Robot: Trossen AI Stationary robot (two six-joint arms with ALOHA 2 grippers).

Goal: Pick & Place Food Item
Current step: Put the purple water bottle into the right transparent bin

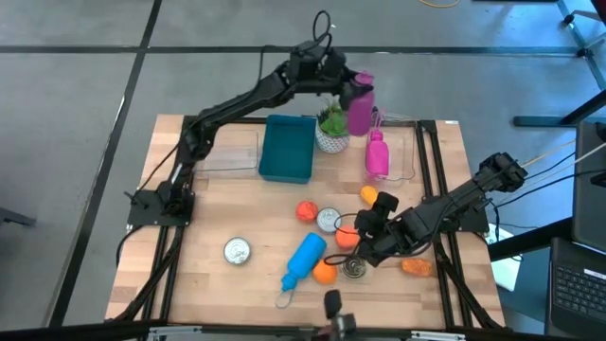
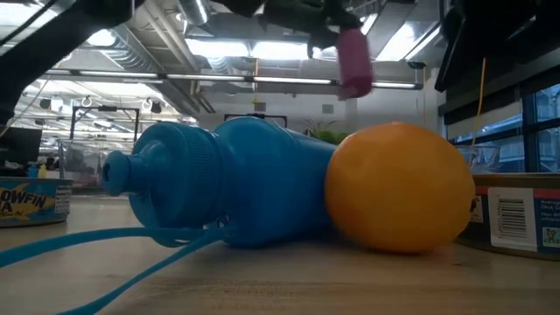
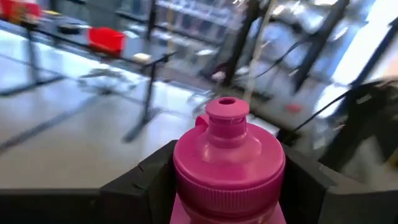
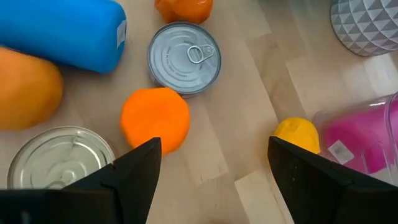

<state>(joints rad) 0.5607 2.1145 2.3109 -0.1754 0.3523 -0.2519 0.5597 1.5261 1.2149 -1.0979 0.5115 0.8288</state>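
Observation:
My left gripper [image 1: 347, 91] is raised over the table's far edge beside a potted plant [image 1: 332, 128], shut on a pink bottle [image 1: 359, 106] that also shows high up in the low view [image 2: 354, 59]. My right gripper [image 1: 360, 237] hangs open over the wooden table [image 1: 218, 204] at the near right, touching nothing. Below its fingers lie an orange food piece [image 4: 155, 119], a yellow-orange piece [image 4: 297, 134] and a tin can [image 4: 184, 57]. A round orange [image 2: 398, 188] rests against a blue bottle [image 2: 236, 188] lying on its side. My left gripper pinches the pink bottle between its two fingers [image 3: 146, 180], on the body just under the ribbed cap [image 3: 227, 171]. The fingers come level from the table's left. The bottle is upright with its spout up, lifted clear of everything.
A teal bin [image 1: 287, 149] stands at the far middle, with a clear tray [image 1: 407, 152] to its right holding a second pink bottle [image 1: 377, 156]. More cans [image 1: 237, 250] [image 1: 354, 268], a reddish fruit [image 1: 307, 210] and an orange piece [image 1: 417, 267] are scattered over the near half.

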